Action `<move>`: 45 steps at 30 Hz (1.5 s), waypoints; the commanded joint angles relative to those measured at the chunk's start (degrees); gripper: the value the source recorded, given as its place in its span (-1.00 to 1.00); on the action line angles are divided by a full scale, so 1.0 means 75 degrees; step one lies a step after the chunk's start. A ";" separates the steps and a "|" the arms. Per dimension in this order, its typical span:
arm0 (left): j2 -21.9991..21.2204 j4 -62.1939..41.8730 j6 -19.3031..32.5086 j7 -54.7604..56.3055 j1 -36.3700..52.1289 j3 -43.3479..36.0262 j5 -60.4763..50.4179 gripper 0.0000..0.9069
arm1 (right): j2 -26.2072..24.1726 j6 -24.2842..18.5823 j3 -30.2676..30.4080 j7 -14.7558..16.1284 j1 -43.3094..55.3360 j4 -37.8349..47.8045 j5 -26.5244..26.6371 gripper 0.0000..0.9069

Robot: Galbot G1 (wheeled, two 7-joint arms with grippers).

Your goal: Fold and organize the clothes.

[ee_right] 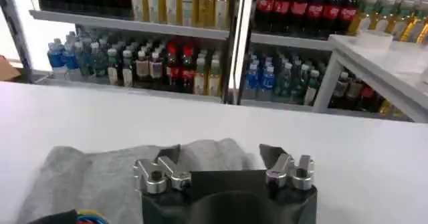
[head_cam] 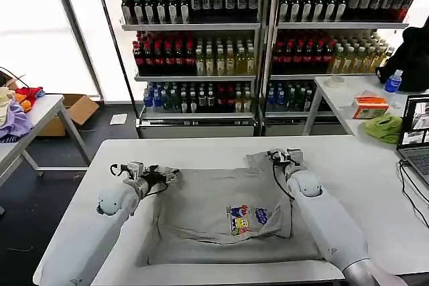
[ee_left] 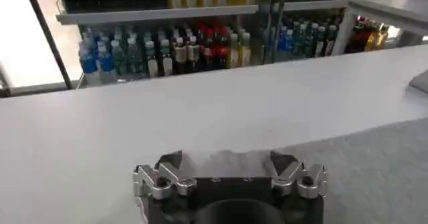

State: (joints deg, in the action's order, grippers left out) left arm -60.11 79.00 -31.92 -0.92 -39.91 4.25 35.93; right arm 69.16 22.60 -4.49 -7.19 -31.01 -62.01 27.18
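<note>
On the white table (head_cam: 201, 149) nearest the robot, a light grey T-shirt (head_cam: 208, 199) lies spread flat, chest print up; left gripper (head_cam: 137, 167) sits at its left shoulder edge and right gripper (head_cam: 287, 156) at its far right sleeve, both with fingers spread apart and gripping nothing. Farther out, a cardboard box (head_cam: 77, 108) stands on the floor at left, its contents hidden, and a lime-green cloth (head_cam: 384, 127) rests on a side table (head_cam: 342, 95) at right. Beyond, shelves (head_cam: 194, 26) hold rows of bottled drinks.
</note>
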 commanded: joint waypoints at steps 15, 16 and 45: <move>-0.0191 0.0305 -0.0095 -0.0039 -0.0475 0.0148 -0.0070 -0.98 | -0.0078 0.0079 -0.0242 -0.0229 -0.0455 -0.0594 0.0085 -1.00; -0.0201 0.0325 -0.0089 -0.0048 -0.0501 0.0173 -0.0075 -0.98 | -0.0077 0.0082 -0.0245 -0.0237 -0.0460 -0.0605 0.0086 -1.00; 0.0004 0.1758 0.0474 0.0056 -0.1209 0.0955 0.0033 -0.98 | -0.0295 0.0033 -0.1061 -0.0552 -0.1493 -0.3644 0.0443 -1.00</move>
State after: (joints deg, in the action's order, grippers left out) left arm -61.01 86.76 -29.26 -0.62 -45.58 9.76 36.00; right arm 67.29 23.08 -11.30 -10.96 -39.69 -80.43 30.17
